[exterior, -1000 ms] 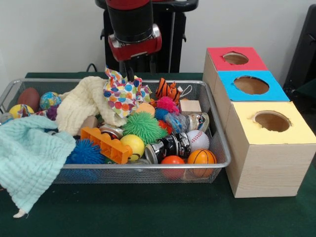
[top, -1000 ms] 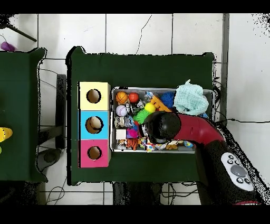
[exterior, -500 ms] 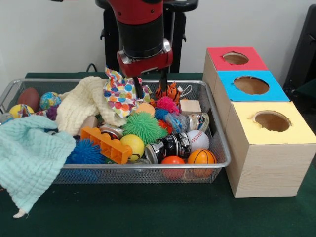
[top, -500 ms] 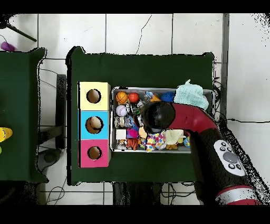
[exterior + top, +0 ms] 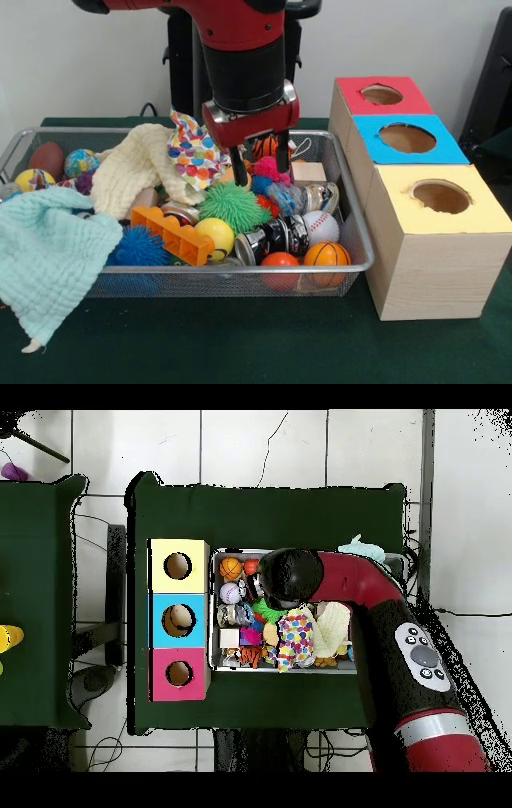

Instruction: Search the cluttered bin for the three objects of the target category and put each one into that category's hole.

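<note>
A wire bin (image 5: 152, 270) holds mixed toys. My gripper (image 5: 260, 170) hangs open over its middle, black fingers (image 5: 238, 174) straddling a pink spiky ball (image 5: 272, 170), just above a green spiky ball (image 5: 234, 204); nothing is held. Toward the front right lie a baseball (image 5: 320, 226), a basketball (image 5: 326, 254), an orange ball (image 5: 280, 260) and a yellow ball (image 5: 214, 234). Three boxes with round holes stand right of the bin: red (image 5: 380, 96), blue (image 5: 408, 138), yellow (image 5: 440, 200). In the overhead view the wrist (image 5: 290, 576) hides the gripper, beside the basketball (image 5: 231, 568) and baseball (image 5: 231, 593).
A polka-dot cloth (image 5: 196, 148), a cream cloth (image 5: 136, 164) and a mint cloth (image 5: 48, 256) drape over the bin's left half. An orange brick (image 5: 172, 234), shiny cans (image 5: 276, 236), a wooden block (image 5: 308, 172) and a tiger toy (image 5: 272, 146) crowd around the gripper.
The arm has swung from the bin's back edge forward and to the right, staying at about the same height; the fingers now hang at the spiky balls instead of behind the polka-dot cloth.
</note>
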Tool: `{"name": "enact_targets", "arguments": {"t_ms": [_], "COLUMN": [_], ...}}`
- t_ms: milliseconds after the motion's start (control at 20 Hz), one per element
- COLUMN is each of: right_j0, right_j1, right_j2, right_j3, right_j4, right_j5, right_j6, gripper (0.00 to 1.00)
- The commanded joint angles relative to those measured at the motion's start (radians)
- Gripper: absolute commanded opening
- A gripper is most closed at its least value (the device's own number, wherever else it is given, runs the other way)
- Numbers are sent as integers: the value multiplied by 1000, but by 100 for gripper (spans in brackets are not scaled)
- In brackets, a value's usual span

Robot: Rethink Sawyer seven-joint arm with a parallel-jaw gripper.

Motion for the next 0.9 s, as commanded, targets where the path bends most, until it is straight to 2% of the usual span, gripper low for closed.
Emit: {"name": "enact_targets", "arguments": {"t_ms": [50,250,500,900], "right_j0": [16,28,6,19], "right_j1": [82,112,116,166], "right_j2": [73,71,78,83], "right_j3": [-143,-198,-183,-293], "right_j4": [-51,-58,-64,-82], "right_j5": [139,180,175,266], "right_j6": [-145,-156,-169,-210], "gripper": [100,100,100,100]}}
